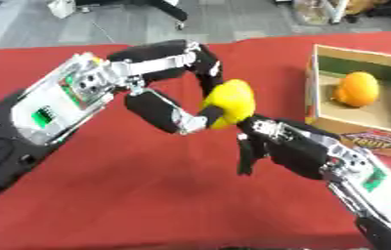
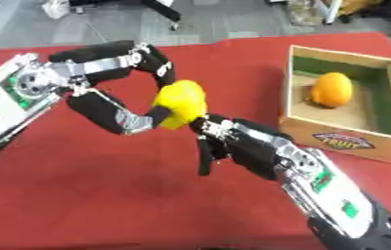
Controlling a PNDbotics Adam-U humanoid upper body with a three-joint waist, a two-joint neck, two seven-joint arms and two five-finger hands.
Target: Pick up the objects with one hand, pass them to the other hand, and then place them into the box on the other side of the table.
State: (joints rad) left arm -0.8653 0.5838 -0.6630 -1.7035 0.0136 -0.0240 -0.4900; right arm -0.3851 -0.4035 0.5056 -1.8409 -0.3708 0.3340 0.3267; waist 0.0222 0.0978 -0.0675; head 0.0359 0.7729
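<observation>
A yellow lemon-like fruit (image 1: 229,101) hangs in the air above the red table (image 1: 130,195). My left hand (image 1: 152,63) is shut on it, with the fingers curled over its top and the thumb under its left side. My right hand (image 2: 237,141) sits just below and to the right of the fruit. Its upper fingers touch the fruit's lower edge, and one dark finger (image 2: 204,158) hangs straight down. The cardboard box (image 2: 344,141) stands at the right side of the table. An orange fruit (image 2: 332,89) lies inside it on the tan bottom.
The red cloth covers the whole table, and bare cloth lies below both arms. Beyond the far table edge there is grey floor with chair legs and some clutter.
</observation>
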